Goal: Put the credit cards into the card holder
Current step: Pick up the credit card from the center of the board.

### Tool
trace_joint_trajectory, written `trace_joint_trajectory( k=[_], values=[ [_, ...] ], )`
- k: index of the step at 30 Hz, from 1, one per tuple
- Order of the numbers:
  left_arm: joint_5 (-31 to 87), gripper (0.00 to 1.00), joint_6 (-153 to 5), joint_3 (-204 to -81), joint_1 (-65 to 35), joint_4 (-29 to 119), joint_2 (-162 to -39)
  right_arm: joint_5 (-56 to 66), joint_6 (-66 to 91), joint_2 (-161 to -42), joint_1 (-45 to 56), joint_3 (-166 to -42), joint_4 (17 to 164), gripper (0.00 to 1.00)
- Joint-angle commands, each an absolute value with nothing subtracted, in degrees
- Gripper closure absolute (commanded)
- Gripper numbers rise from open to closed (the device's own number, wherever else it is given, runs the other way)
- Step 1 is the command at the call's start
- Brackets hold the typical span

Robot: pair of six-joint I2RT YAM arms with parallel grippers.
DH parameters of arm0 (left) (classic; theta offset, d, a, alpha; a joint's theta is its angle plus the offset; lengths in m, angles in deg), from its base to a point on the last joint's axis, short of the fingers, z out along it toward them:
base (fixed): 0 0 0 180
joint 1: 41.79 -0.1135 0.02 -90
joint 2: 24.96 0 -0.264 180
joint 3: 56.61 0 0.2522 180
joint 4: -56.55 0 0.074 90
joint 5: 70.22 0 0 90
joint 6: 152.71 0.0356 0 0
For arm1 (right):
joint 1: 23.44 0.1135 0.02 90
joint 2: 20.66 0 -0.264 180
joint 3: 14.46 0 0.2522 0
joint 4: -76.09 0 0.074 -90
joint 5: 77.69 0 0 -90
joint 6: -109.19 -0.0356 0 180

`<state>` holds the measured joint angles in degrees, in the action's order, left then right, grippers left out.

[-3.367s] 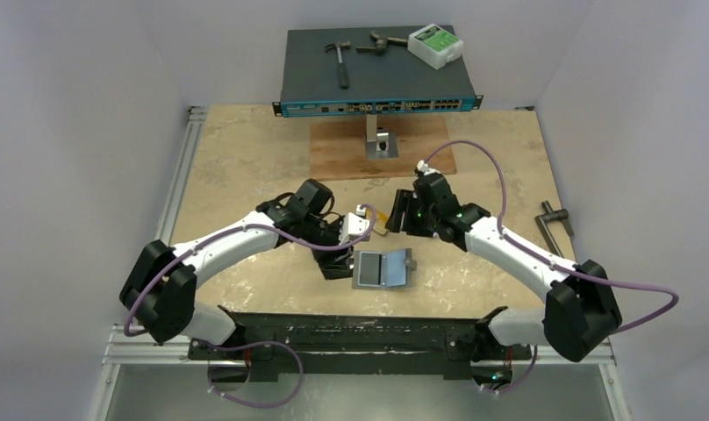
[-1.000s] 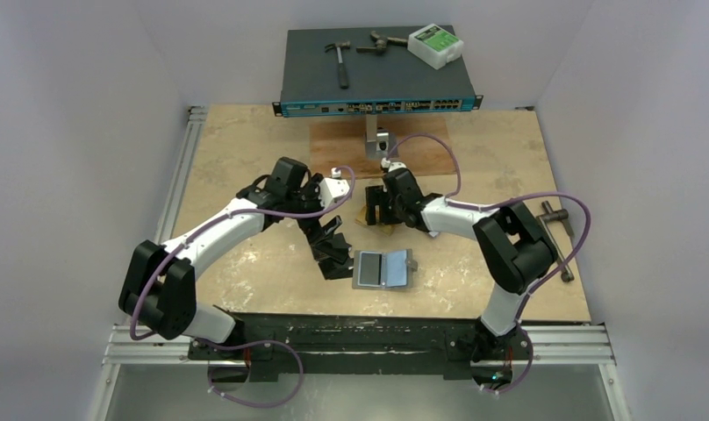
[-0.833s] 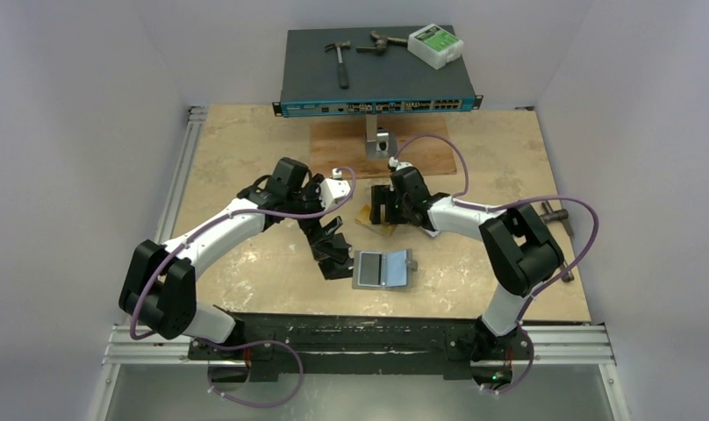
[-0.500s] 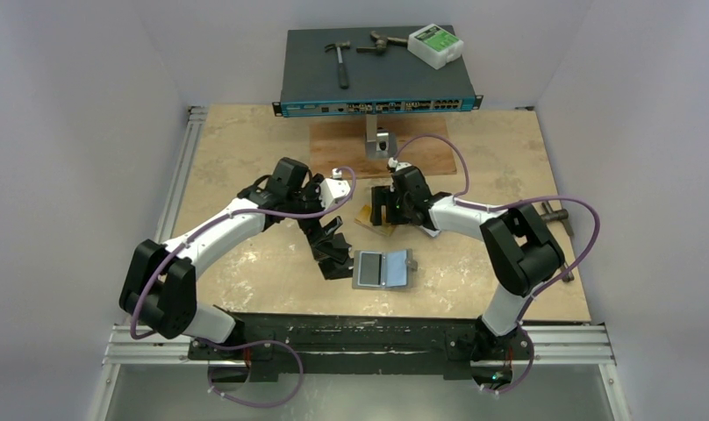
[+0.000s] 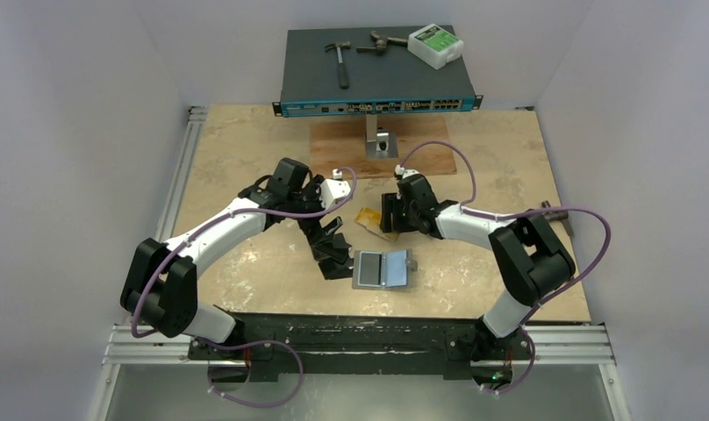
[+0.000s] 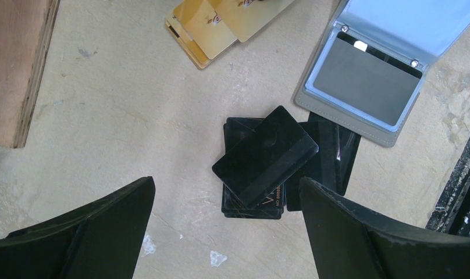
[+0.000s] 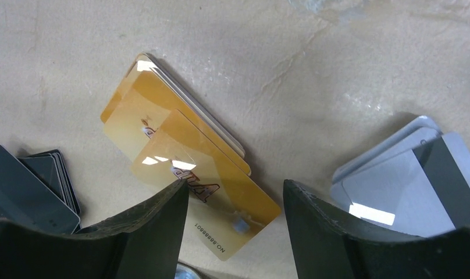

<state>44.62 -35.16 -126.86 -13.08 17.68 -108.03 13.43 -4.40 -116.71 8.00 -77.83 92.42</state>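
Note:
Several orange-yellow credit cards (image 7: 174, 145) lie fanned on the table, left of my right gripper (image 5: 388, 216) in the top view. The right gripper (image 7: 235, 232) hangs low over them, jaws apart, with the top card's printed end between its fingertips. The grey card holder (image 5: 382, 268) lies open near the table's front, bluish inside, a grey card (image 6: 365, 80) in its pocket. My left gripper (image 6: 227, 232) stands wide open and empty above a heap of black cards (image 6: 266, 158) beside the card holder (image 6: 395, 23).
A network switch (image 5: 377, 83) sits at the back with a hammer (image 5: 340, 61) and a white-green box (image 5: 435, 45) on it. In front of it lie a wooden board (image 5: 342, 156) and a metal bracket (image 5: 379, 140). A metal tool (image 5: 555, 213) lies at the right.
My right gripper has come down, more of the orange-yellow cards shows, and its jaws have narrowed. The left arm has moved aside and its gripper has opened wider.

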Motion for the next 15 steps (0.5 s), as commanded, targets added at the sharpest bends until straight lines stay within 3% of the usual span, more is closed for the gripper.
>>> trace_joint_trajectory(
  k=[1,6,12,15],
  values=[
    [45.6,0.05,-36.1,-128.6,-12.8,18.1,-107.6,15.5,-5.9,-115.3,8.2,-76.3,95.3,0.41],
    [46.0,0.06,-36.2,-128.8,-12.8,18.0,-107.7,15.4,-7.4,-114.8,8.0,-77.7,95.6,0.46],
    [44.1,0.06,-35.2,-128.8,-11.4,19.6,-108.6,15.8,-8.0,-115.3,8.1,-79.6,96.7,0.71],
    [40.9,0.08,-31.8,-128.8,-8.3,21.3,-110.3,16.4,-8.0,-114.9,8.0,-79.6,97.5,0.74]
  ],
)
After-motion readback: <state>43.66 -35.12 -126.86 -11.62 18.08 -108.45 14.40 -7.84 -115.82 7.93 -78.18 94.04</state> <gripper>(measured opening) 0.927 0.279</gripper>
